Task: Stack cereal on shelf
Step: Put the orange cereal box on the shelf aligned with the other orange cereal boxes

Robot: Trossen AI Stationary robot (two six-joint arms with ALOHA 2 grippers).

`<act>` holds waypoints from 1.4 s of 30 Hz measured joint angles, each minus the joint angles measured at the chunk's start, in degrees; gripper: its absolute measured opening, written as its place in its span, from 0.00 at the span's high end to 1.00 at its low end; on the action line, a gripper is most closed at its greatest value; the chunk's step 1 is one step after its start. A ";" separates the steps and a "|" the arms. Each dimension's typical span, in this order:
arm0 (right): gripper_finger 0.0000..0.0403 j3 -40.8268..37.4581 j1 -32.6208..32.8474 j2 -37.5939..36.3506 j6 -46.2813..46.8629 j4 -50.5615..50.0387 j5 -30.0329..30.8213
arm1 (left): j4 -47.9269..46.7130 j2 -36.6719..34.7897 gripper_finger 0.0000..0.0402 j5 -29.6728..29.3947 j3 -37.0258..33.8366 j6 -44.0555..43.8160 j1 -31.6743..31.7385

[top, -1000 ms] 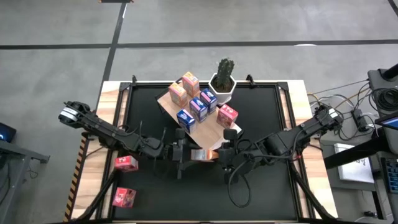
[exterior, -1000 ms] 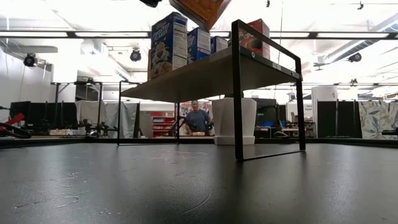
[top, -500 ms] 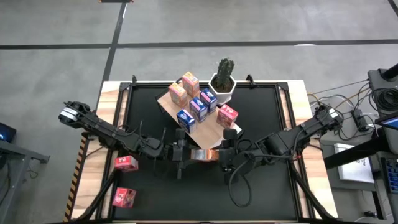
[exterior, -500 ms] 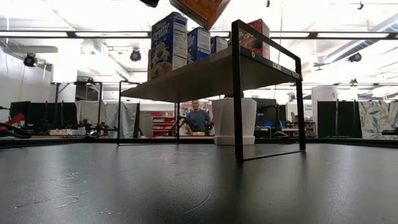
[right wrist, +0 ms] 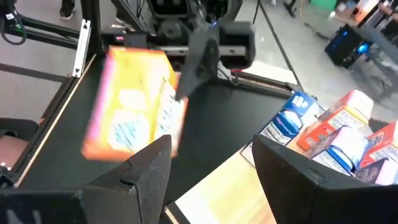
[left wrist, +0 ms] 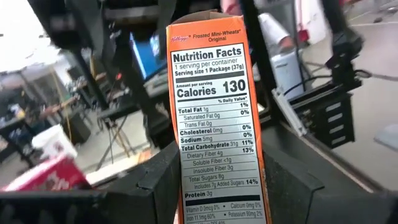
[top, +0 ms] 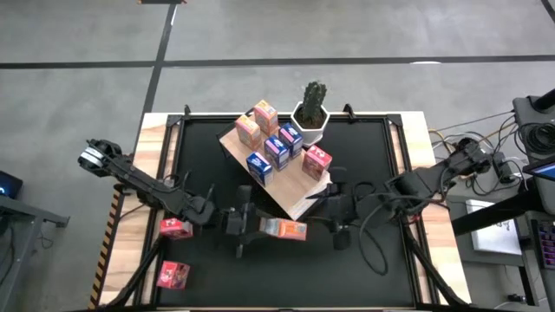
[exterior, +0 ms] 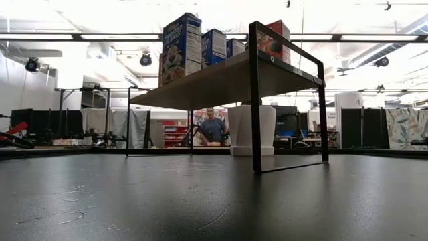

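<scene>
Our left gripper is clamped on an orange box, its fingers pressing both broad faces. In the left wrist view the nutrition panel of that box fills the middle of the frame. From above, the box lies lengthwise over the black tabletop, just off the near corner of the shelf and not touching it.

Our right gripper sits beside that same corner, across from the box, with its fingers spread wide and nothing between them. Its wrist camera looks past them at the orange box and the left arm gripping it.

On the shelf we count six boxes: two orange ones toward the far side, three blue ones in the middle, and a red one near the right edge. They take up the far and middle parts of the board; the bare wood lies at the near corner.

The white potted cactus stands just behind the shelf's far right edge. In the low view the shelf's black metal frame rises in front, with the pot under the board and a person far off in the room.

Two more red boxes lie on the tabletop near its left edge, well apart from the shelf, close to our left arm.
</scene>
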 joint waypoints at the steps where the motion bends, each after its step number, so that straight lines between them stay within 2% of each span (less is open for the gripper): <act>1: 0.47 -1.45 0.00 -0.55 -0.83 1.71 0.00 | 0.58 -0.36 0.57 0.00 -0.34 0.57 -0.51; 11: 0.46 -20.88 0.00 -4.79 -8.84 26.64 -0.09 | 11.44 -4.51 0.57 2.39 -5.05 2.51 -1.93; 18: 0.46 -31.88 -0.13 -3.66 -13.84 50.18 -0.35 | 16.91 -5.83 0.57 3.07 -6.95 3.62 -1.95; 22: 0.46 -36.55 -1.10 -1.48 -16.11 64.60 -3.18 | 18.73 -5.70 0.57 3.33 -6.95 3.48 -1.91; 27: 0.46 -38.47 -2.79 3.64 -19.04 78.55 -3.55 | 19.91 -5.73 0.57 3.49 -6.95 3.50 -1.80; 31: 0.46 -37.73 -3.52 8.13 -21.13 84.75 -4.88 | 20.35 -5.73 0.57 3.24 -6.95 3.89 -1.80; 42: 0.46 -32.18 -3.64 13.13 -21.65 84.79 -4.68 | 19.91 -6.04 0.57 1.53 -6.95 4.97 -1.84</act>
